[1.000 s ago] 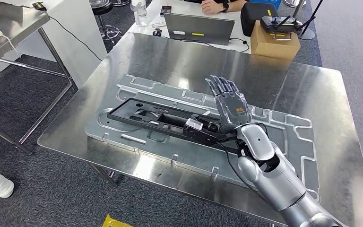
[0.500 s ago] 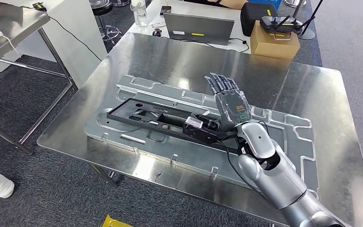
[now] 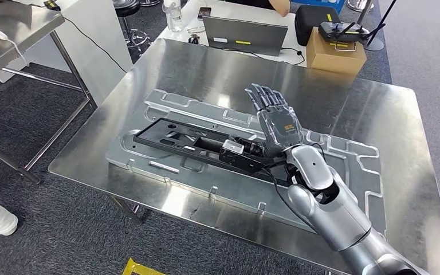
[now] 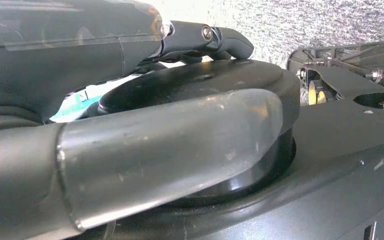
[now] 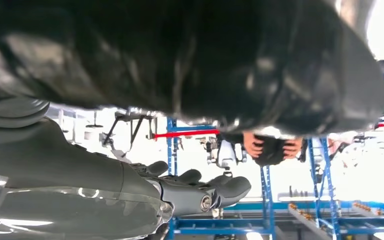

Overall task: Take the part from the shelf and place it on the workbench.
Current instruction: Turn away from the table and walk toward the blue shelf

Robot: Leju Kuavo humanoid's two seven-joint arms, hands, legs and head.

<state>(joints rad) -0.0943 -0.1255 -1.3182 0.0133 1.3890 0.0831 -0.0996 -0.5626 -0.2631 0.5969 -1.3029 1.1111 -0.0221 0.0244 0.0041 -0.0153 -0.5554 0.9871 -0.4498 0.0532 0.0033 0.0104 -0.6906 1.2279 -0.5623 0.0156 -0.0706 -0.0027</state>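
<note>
A long black frame-shaped part [image 3: 197,144] lies flat on the contoured aluminium plate [image 3: 166,106] atop the steel workbench [image 3: 378,109], its right end beside the robot's silver right hand [image 3: 275,123], which hovers with fingers spread, holding nothing. The release looks done; lifting straight up should avoid nudging the part. The left hand's state cannot be told.

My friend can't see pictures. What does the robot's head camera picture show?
A silver robot arm reaches over a shiny metal workbench, its right hand open with fingers spread above the end of a long black part. The part lies on a grey shaped metal plate. Behind the bench stand a laptop and a cardboard box.
</note>
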